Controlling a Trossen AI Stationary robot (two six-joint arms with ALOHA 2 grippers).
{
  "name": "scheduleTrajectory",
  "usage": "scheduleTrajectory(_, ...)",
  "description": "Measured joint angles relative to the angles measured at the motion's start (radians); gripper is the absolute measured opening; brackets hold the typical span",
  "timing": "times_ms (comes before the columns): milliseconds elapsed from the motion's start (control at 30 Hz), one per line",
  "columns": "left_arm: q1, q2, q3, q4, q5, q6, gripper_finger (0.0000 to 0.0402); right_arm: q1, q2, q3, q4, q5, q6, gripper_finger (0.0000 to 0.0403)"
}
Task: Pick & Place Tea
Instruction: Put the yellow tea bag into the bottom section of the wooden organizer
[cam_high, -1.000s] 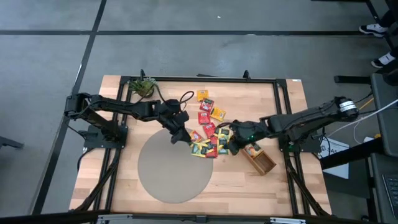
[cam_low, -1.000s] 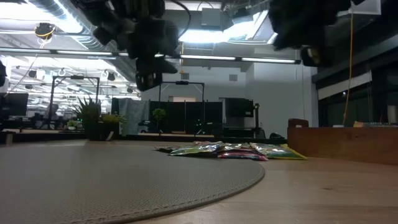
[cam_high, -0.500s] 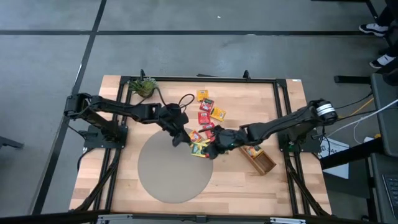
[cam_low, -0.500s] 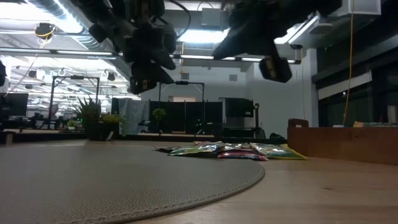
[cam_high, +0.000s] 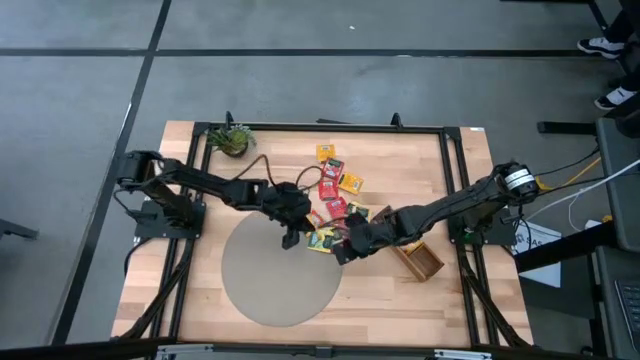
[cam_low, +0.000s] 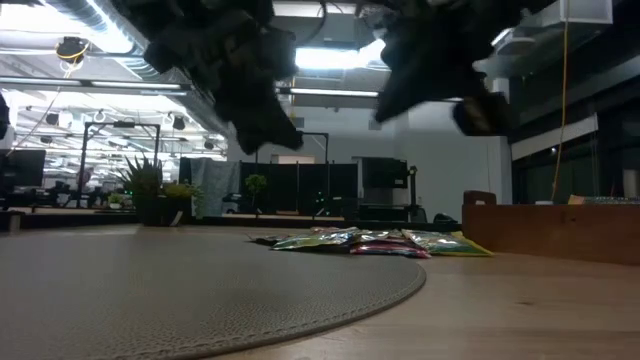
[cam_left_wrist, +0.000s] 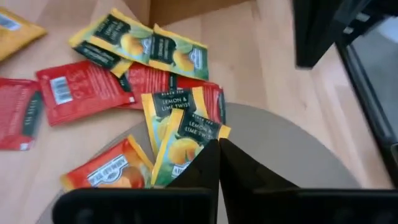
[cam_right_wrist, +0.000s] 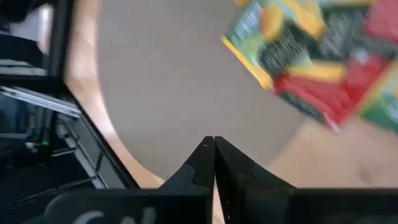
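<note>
While the mat (cam_high: 275, 275) lay bare, both arms hung above the sachets (cam_left_wrist: 155, 93). The left gripper (cam_high: 290, 238) and right gripper (cam_high: 343, 250) were clenched on nothing, the heap lying between and just beyond them. Judged step: approach; next, reopening over one sachet.

Both arms reach inward and nearly meet, left end effector (cam_high: 291, 238) and right end effector (cam_high: 343, 250) closed, empty.
</note>
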Motion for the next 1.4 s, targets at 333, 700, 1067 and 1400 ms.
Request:
scheduleTrajectory(333,-0.015,0.149,-0.001,0.044,-0.116,0.006,0.0002,0.057,0.000,-0.015,-0.031,0.110,0.019,0.0100)
scheduleTrajectory(700,-0.040,0.191,-0.002,0.038,-0.125,-0.059,0.0002,0.030,0.000,-0.134,0.135,0.182,0.055,0.0189)
scheduleTrajectory(1067,-0.055,0.286,0.004,0.122,-0.122,-0.115,0.0001,0.008,0.001,-0.223,0.304,0.181,0.136,0.0183)
scheduleTrajectory(1400,-0.051,0.256,-0.002,0.150,-0.125,-0.094,0.0001,-0.009,0.046,-0.223,0.366,0.148,0.137,0.0182)
